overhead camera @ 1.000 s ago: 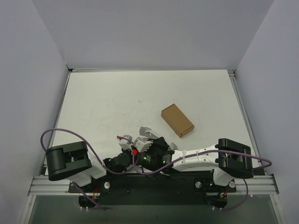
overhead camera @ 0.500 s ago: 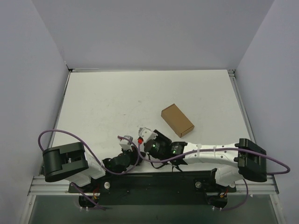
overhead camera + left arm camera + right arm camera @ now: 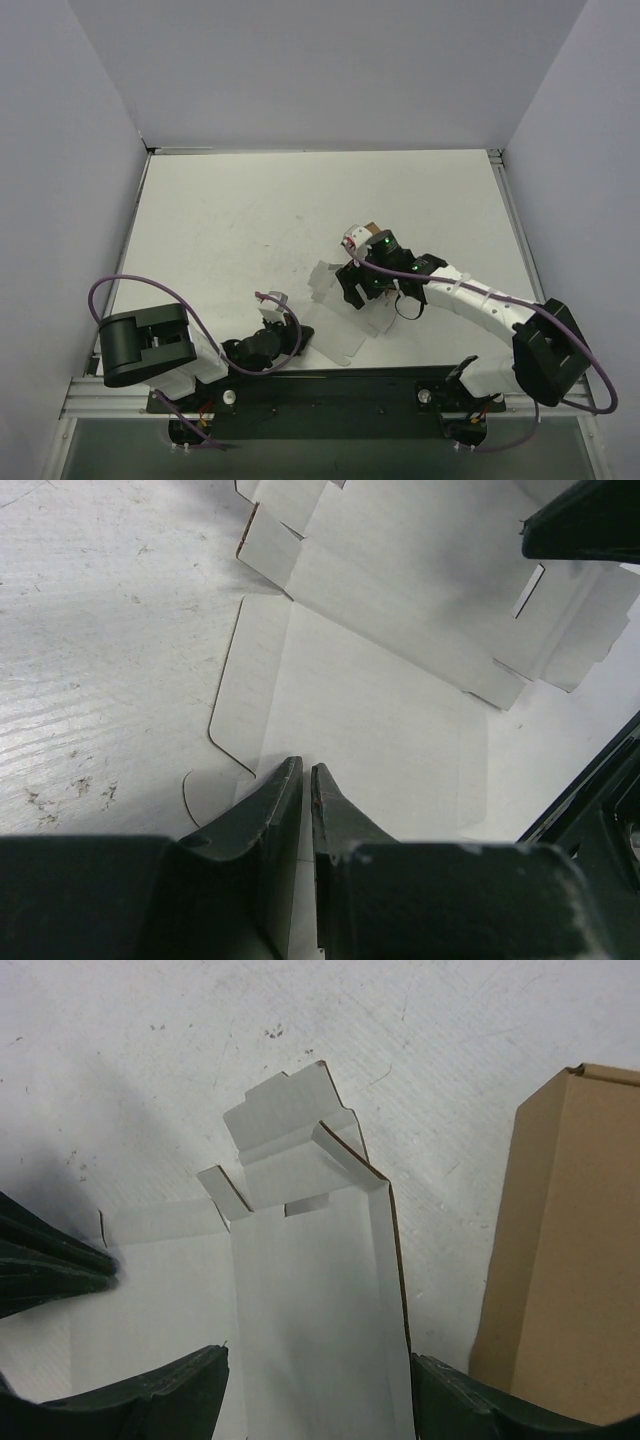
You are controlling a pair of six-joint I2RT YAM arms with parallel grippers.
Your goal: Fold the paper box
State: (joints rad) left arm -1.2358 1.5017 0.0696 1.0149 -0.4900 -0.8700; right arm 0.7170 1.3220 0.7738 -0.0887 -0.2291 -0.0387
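Observation:
The paper box [image 3: 335,335] is a white card blank with tabs, lying unfolded on the table between my two grippers. In the left wrist view the paper box [image 3: 380,700] spreads out ahead of my left gripper [image 3: 304,767]. That gripper's fingers stand almost together, tips down on the near panel, and nothing shows between them. My right gripper [image 3: 362,285] is open. In the right wrist view its fingers [image 3: 170,1390] straddle the long panel of the paper box [image 3: 310,1300], the right one at its edge, with the raised end flaps beyond.
A closed brown cardboard box [image 3: 565,1240] lies just right of the right gripper. From above, only a corner of the brown box [image 3: 372,226] shows behind the right wrist. White walls [image 3: 100,200] enclose the table on three sides. The arm bases' rail [image 3: 330,395] runs along the near edge.
The right gripper has opened wide and turned, its fingers shifting only a little. The paper blank now lies spread out. The left gripper has stayed put.

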